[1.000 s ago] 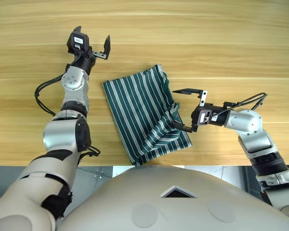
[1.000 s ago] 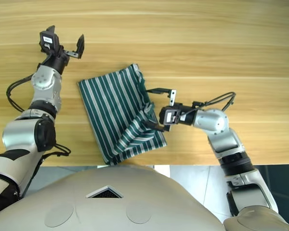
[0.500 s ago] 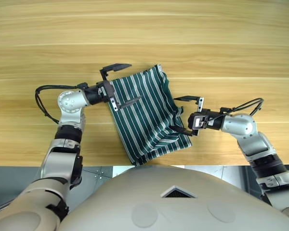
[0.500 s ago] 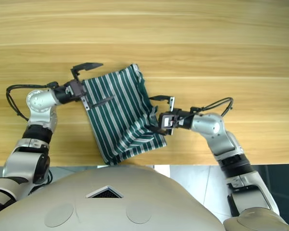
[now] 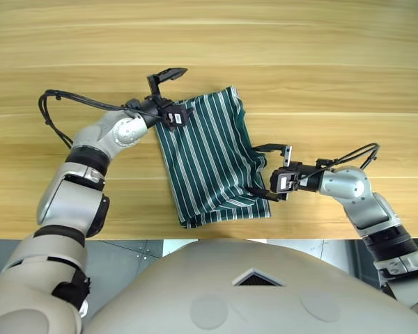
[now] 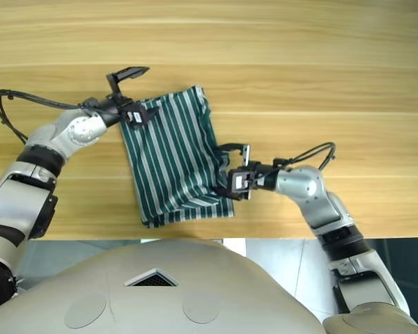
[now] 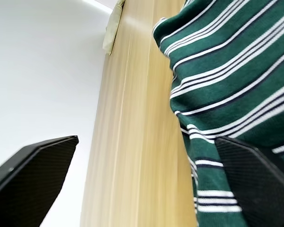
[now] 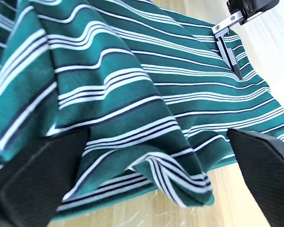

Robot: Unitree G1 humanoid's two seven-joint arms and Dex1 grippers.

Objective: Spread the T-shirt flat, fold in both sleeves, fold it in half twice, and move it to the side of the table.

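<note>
The green-and-white striped T-shirt [image 5: 209,156] lies folded into a narrow, rumpled rectangle near the table's front edge. My left gripper [image 5: 183,90] is open at the shirt's far left corner, with one finger [image 7: 253,172] over the cloth and the other finger [image 7: 31,175] above bare wood. At the shirt's near right edge my right gripper [image 5: 265,170] is open. A raised fold of cloth [image 8: 132,109] lies between its fingers [image 8: 267,172]. The right wrist view also catches the left gripper [image 8: 229,45] at the shirt's far side.
The wooden table [image 5: 320,69] stretches wide and bare behind and to both sides of the shirt. Its front edge [image 5: 313,239] runs just below the shirt's near end. Cables loop off both forearms.
My left arm swung from the far left of the table onto the shirt's far left corner. The right gripper crept toward the shirt's near right corner, and the shirt's near end shifted back from the table edge.
</note>
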